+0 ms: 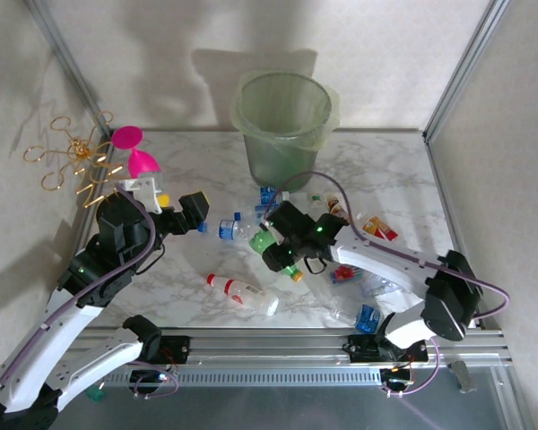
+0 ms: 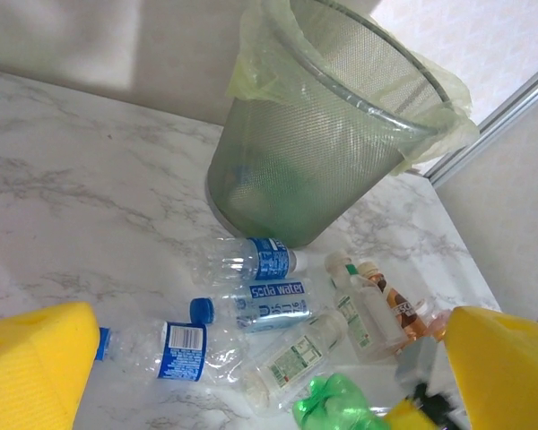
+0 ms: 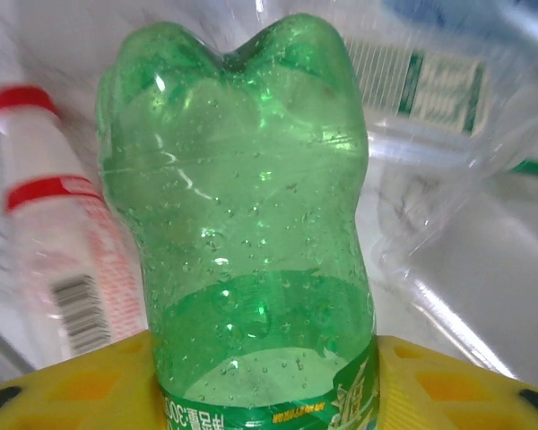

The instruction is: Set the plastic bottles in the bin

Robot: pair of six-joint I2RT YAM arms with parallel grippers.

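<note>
My right gripper (image 1: 281,251) is shut on a green plastic bottle (image 3: 242,224), whose base points up and away between the yellow pads (image 3: 466,385); it hangs just above the table's middle (image 1: 264,240). The pale-green bin (image 1: 282,121) stands upright at the back centre, its liner folded over the rim (image 2: 341,98). Several bottles lie in front of it: a blue-labelled one (image 2: 267,260), a soda water one (image 2: 271,306), a crushed clear one (image 2: 175,349) and a white-labelled one (image 2: 298,358). My left gripper (image 1: 195,215) hovers open left of them, nothing between its pads (image 2: 36,367).
A white bottle with red bands (image 1: 245,294) lies near the front centre. More bottles (image 1: 377,228) (image 1: 368,318) lie on the right. A pink ornament with gold wire (image 1: 133,150) stands at the back left. Metal frame posts rise at the table's corners.
</note>
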